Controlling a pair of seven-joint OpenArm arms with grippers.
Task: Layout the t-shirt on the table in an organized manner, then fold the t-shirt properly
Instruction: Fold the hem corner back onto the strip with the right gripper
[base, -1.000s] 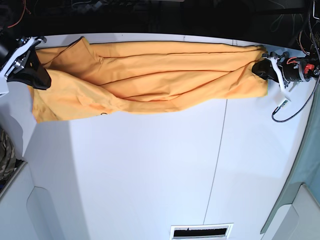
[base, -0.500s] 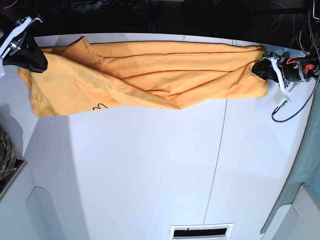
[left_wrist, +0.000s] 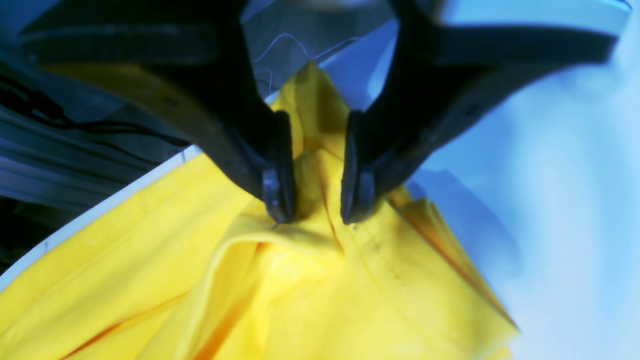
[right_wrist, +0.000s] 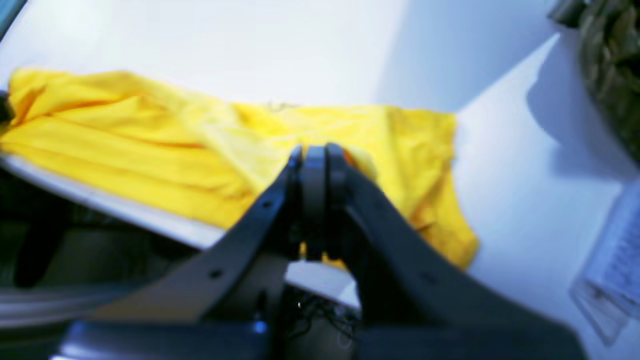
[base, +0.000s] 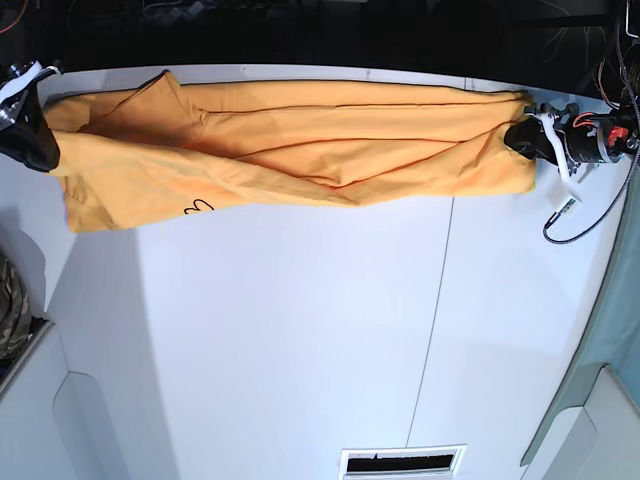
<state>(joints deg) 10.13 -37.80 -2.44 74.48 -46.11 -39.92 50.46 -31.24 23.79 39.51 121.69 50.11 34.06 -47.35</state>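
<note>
The orange-yellow t-shirt (base: 300, 140) lies stretched in a long creased band along the far edge of the white table (base: 300, 340). At the band's right end, my left gripper (base: 512, 137) has a bunched fold of the t-shirt (left_wrist: 350, 300) pinched between its black fingers (left_wrist: 277, 190). My right gripper (base: 42, 152) grips the band's left end. In the right wrist view its jaws are pressed together (right_wrist: 312, 160) on an edge of the t-shirt (right_wrist: 150, 135). A small dark mark (base: 197, 210) shows on the cloth near the left end.
A camouflage cloth (base: 10, 300) sits off the table's left side, also seen as the mottled cloth (right_wrist: 610, 75). A cable (base: 580, 215) loops by the left arm. A dark seam (base: 440, 300) crosses the table, and a slotted vent (base: 400, 462) lies at the near edge.
My right gripper has moved left and back with the shirt's end, drawing the cloth out longer and flatter along the far edge. The left gripper has stayed put.
</note>
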